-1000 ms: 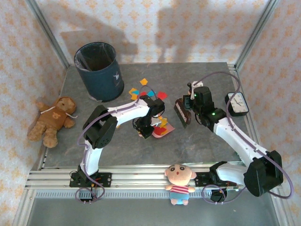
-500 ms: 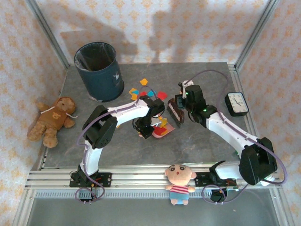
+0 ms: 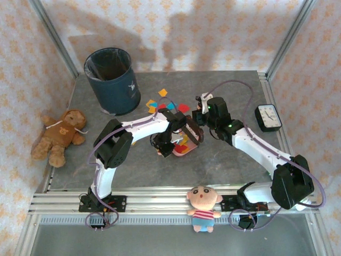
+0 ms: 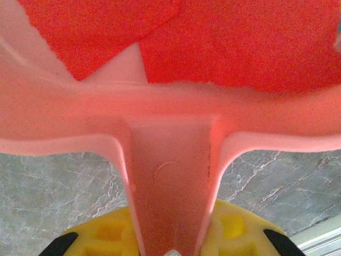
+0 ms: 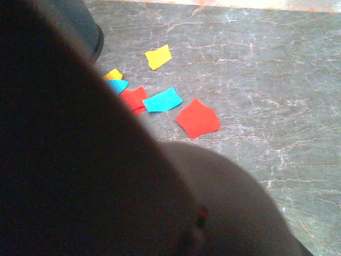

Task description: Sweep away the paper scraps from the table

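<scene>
While paper scraps [image 5: 197, 118] dot the table [image 3: 234, 160], left end effector [image 4: 169, 246] clamps dustpan [image 4: 170, 176]

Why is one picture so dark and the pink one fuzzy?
Right wrist: the held dark tool, blurred, close up, hides the left side; the paper scraps beyond look sharp. Left wrist: the pink dustpan is very close, so soft. Top external: shadows on the back wall.

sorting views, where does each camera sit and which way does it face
top external: high behind the bases, looking down on the table, left gripper, right gripper holding a brush.
left wrist: low, facing along the pink dustpan it grips; yellow fingers show.
right wrist: tilted down at paper scraps past a dark blur.
shared: all see the table.
</scene>
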You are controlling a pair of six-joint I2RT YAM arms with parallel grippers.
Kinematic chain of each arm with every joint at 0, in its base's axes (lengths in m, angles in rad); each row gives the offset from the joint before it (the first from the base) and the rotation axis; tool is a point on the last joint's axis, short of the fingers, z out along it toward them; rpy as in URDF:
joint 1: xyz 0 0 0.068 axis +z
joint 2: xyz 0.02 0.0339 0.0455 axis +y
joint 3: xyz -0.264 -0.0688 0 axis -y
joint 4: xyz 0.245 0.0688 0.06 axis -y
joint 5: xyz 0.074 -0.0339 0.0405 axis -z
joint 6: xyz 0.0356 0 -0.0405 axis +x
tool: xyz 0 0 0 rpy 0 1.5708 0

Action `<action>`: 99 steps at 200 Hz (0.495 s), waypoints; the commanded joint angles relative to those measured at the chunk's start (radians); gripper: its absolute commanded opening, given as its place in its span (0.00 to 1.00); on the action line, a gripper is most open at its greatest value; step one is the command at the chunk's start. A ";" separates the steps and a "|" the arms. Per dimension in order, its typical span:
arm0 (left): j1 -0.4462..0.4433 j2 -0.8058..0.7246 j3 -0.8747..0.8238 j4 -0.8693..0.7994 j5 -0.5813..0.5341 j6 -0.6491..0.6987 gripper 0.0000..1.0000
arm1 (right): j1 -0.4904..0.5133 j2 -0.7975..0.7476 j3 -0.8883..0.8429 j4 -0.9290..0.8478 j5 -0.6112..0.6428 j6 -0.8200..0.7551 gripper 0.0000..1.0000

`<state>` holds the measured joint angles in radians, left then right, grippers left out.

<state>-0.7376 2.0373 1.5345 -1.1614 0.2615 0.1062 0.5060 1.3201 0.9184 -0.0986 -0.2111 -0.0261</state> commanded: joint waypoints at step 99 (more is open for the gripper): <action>0.006 -0.007 -0.007 0.011 0.008 -0.004 0.00 | 0.011 -0.077 -0.004 -0.057 0.038 0.037 0.00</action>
<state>-0.7376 2.0373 1.5345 -1.1595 0.2615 0.1059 0.5083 1.2930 0.9184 -0.1352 -0.2279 -0.0208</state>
